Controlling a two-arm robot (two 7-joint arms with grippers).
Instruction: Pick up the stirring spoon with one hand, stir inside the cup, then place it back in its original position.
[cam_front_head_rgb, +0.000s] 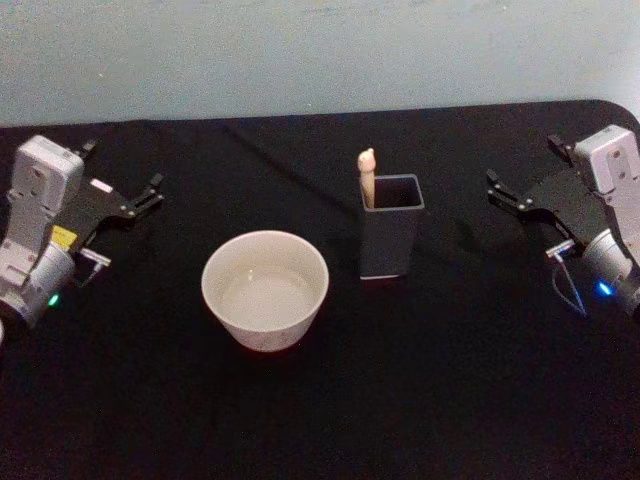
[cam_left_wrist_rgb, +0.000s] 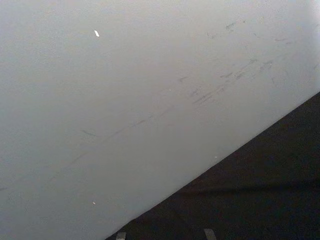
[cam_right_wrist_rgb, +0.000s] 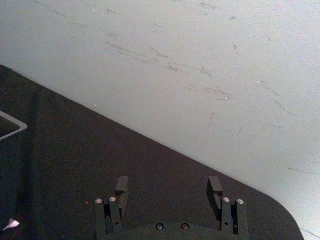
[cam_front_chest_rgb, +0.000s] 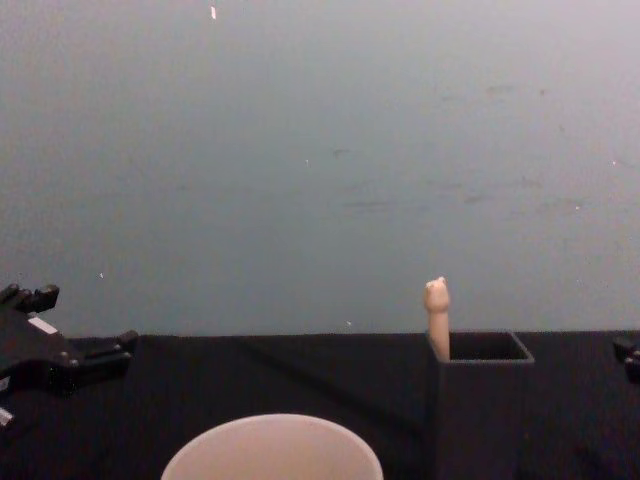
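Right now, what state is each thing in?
stirring spoon: standing in the holder, knob up.
cup: upright, no spoon in it.
holder: upright, holding the spoon.
left gripper: open, empty, left of the cup.
right gripper: open, empty, right of the holder.

The left gripper (cam_front_head_rgb: 122, 168) and right gripper (cam_front_head_rgb: 523, 162) are black, on pale grey wrists (cam_front_head_rgb: 40, 200) lit green and blue.

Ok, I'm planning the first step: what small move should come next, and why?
Probably reach the open right pincer toward the stirring spoon: it stands untouched in the holder, nearer that side, while the cup lies between it and the left pincer.
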